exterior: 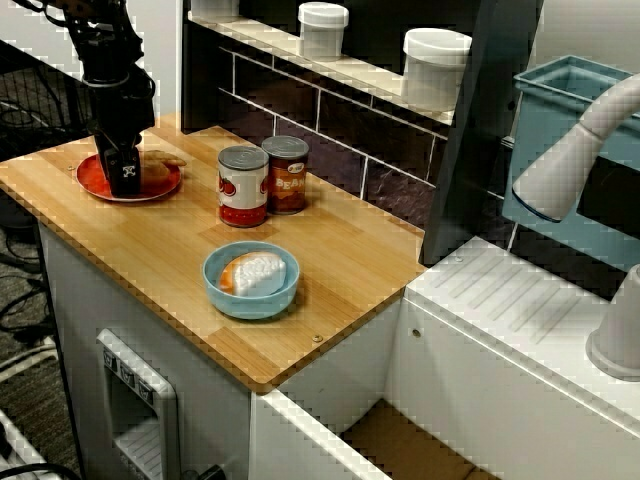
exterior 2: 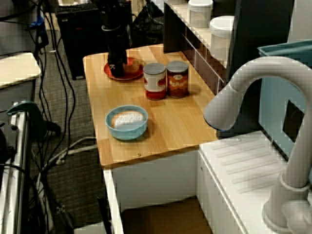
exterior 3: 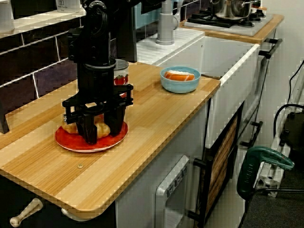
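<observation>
Gripper (exterior 3: pixel 102 134) is down low on the red plate (exterior 3: pixel 76 144), jaws spread open with a finger on either side of a tan bread roll (exterior: pixel 162 160). The roll sits right under and between the fingers. A bit of it pokes out past the wall-side finger, so it seems to lie across the jaws, though I can't call its long axis for sure. No squeeze on it that I can see. Two food cans (exterior: pixel 243 186) stand near the gripper, and a blue bowl (exterior: pixel 215 285) sits further off.
</observation>
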